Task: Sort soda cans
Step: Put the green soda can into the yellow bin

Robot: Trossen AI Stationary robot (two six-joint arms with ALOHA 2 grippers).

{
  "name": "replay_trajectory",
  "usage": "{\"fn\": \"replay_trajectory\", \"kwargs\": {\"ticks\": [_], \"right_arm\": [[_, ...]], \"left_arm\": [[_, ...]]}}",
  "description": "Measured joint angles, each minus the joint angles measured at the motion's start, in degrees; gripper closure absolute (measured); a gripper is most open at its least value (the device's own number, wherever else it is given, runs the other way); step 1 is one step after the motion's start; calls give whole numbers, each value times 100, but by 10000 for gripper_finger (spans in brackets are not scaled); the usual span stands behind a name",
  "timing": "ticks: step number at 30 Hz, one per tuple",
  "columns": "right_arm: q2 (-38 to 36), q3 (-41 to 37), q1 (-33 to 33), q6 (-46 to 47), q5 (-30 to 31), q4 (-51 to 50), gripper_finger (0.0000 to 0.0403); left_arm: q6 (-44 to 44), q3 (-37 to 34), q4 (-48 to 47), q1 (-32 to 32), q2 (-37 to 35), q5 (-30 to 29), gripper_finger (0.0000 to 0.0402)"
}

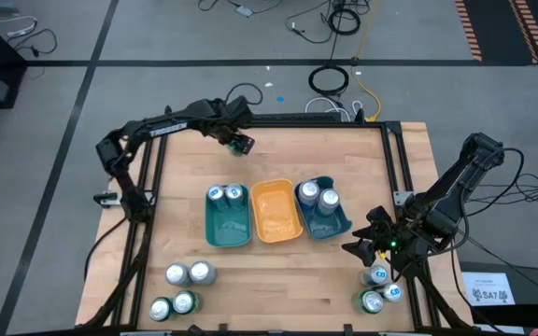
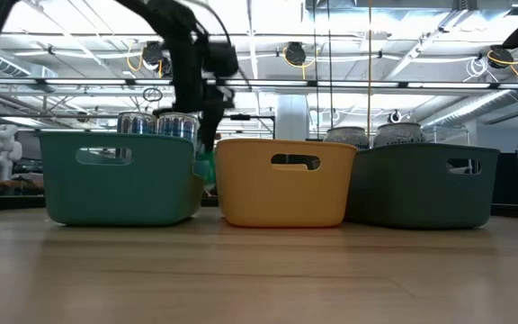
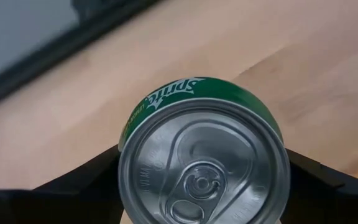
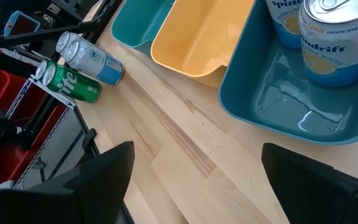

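Left gripper (image 1: 241, 143): at the far edge of the table, beyond the teal tray, with a green Sprite can (image 3: 202, 155) between its two dark fingers (image 3: 86, 183). The left wrist view shows a finger on each side of the can, right against its sides; whether they press it or only bracket it I cannot tell.
Green Sprite can: silver top toward the wrist camera, green side with white lettering showing above it; pale wooden table (image 1: 344, 149) beyond.
Right gripper (image 1: 374, 245): over the near right part of the table, just beside the blue tray's near corner and above a cluster of cans. Its jaws stand wide apart with nothing between them; only bare wood shows there in the right wrist view.
Teal tray (image 1: 227, 224): left of the three trays in the table's middle, two cans (image 1: 225, 194) upright at its far end.
Yellow tray (image 1: 276, 211): middle, touching both neighbours, no cans in it.
Blue tray (image 1: 330, 224): right, two silver-white cans (image 1: 317, 196) upright at its far end; the right wrist view reads yellow lemon print on them.
Near left corner cans (image 1: 181, 289): four together, two silver-topped pale ones and two green ones nearer the edge.
Near right corner cans (image 1: 379, 289): three close together below the right gripper.
Low view: the three trays in a row, can tops rising above the teal and blue rims.
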Motion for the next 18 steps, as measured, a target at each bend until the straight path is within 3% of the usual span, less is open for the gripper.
{"fn": "replay_trajectory", "kwargs": {"ticks": [9,18], "right_arm": [[-1,0,-2,-39,0,-4,57],[1,0,-2,-42,0,-4,57]], "left_arm": [[118,272,21,-976,-976,149,87],[-770,617,64,-2464,-916,83,87]]}}
